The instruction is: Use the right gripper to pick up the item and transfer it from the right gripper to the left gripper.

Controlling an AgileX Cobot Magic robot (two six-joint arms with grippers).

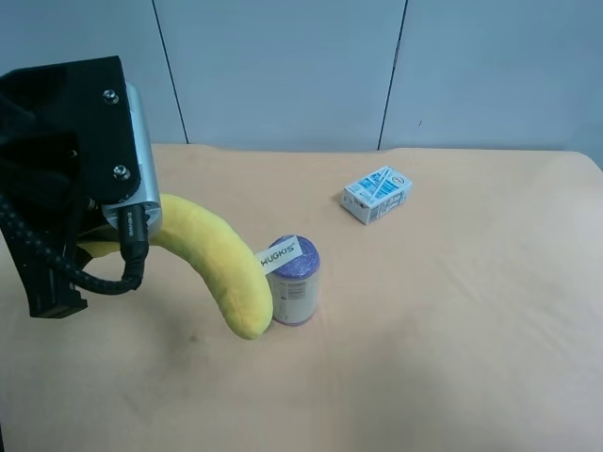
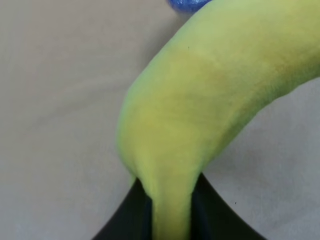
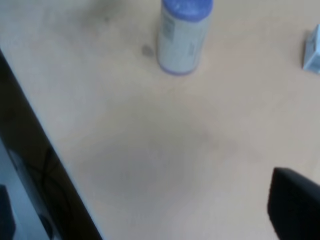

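A yellow plush banana (image 1: 221, 264) with a white tag is held at its stem end by my left gripper (image 2: 170, 210), which is shut on it. The left wrist view shows the black fingers (image 2: 130, 215) on both sides of the stem. In the exterior high view the left arm (image 1: 75, 169) is at the view's left, and the banana curves down until its tip is beside a purple-lidded can (image 1: 297, 282). My right gripper (image 3: 142, 182) hangs above the table, open and empty. The right arm is out of the exterior high view.
The can also shows in the right wrist view (image 3: 182, 37), standing upright on the tan table (image 1: 452, 320). A small blue and white carton (image 1: 377, 194) lies at the back, and its edge shows in the right wrist view (image 3: 314, 50). The table edge (image 3: 45, 150) runs along one side of the right wrist view.
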